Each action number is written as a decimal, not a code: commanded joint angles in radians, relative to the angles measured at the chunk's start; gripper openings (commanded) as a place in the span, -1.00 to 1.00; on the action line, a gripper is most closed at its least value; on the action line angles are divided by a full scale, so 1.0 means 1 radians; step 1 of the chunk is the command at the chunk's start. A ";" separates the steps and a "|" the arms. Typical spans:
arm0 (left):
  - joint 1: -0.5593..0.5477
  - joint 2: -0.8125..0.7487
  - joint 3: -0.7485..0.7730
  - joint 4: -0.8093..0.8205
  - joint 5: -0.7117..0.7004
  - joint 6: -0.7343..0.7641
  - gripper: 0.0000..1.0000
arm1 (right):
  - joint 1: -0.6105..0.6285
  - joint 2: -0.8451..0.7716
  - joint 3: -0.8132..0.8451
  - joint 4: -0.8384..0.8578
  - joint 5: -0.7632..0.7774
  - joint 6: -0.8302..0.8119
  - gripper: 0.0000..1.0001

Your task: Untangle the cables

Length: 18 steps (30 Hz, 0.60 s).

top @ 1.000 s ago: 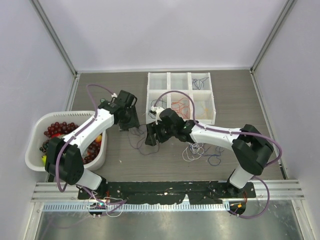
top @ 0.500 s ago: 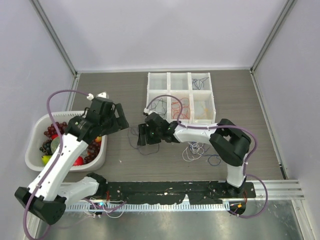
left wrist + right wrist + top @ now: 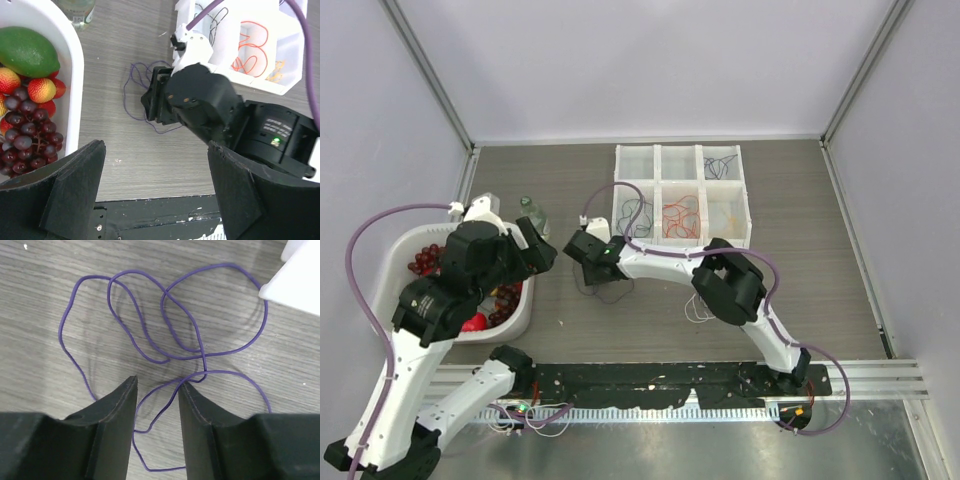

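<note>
1. Right gripper [image 3: 157, 384]: fingers narrowed to a slim gap, not clamped. One strand of the purple cable [image 3: 202, 357] runs through the gap, close to the right-side finger.
2. Rest of the purple cable: loose overlapping loops flat on the table [image 3: 40, 300], straight ahead of the fingertips.
3. White tray [image 3: 295, 282]: corner ahead and right of those fingers, just beside the outermost loop.
4. Left gripper [image 3: 156, 149]: fingers spread wide, nothing between them, raised off the table.
5. Ahead of the left fingers, nearer the right-side one: the right gripper's black body over the purple cable.
6. Beyond the left-side finger: white basket [image 3: 75, 75] with grapes [image 3: 25, 137]; bottle [image 3: 75, 9] past it.
7. Tray compartments, beyond the right fingers: black cable [image 3: 635, 213], red-orange cable [image 3: 680, 214], yellow cable [image 3: 725, 215], one each.
8. White and blue strands [image 3: 701, 310]: loose on the table, behind the right fingers.
</note>
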<state>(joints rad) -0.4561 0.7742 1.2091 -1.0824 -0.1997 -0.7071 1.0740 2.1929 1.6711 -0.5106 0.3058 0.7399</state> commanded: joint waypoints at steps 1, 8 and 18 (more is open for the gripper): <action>0.004 -0.012 0.047 -0.002 -0.007 0.037 0.74 | 0.024 0.057 0.097 -0.167 0.088 -0.017 -0.28; 0.004 -0.007 0.049 0.042 0.043 0.052 0.74 | 0.043 -0.011 0.033 -0.151 0.072 -0.100 -0.99; 0.004 0.071 0.138 0.153 -0.078 0.040 0.68 | -0.058 -0.412 -0.036 -0.036 -0.040 -0.252 -0.99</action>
<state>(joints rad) -0.4561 0.8276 1.2976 -1.0420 -0.2047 -0.6720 1.0843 2.0392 1.6352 -0.6159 0.3000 0.5312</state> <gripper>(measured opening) 0.848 0.033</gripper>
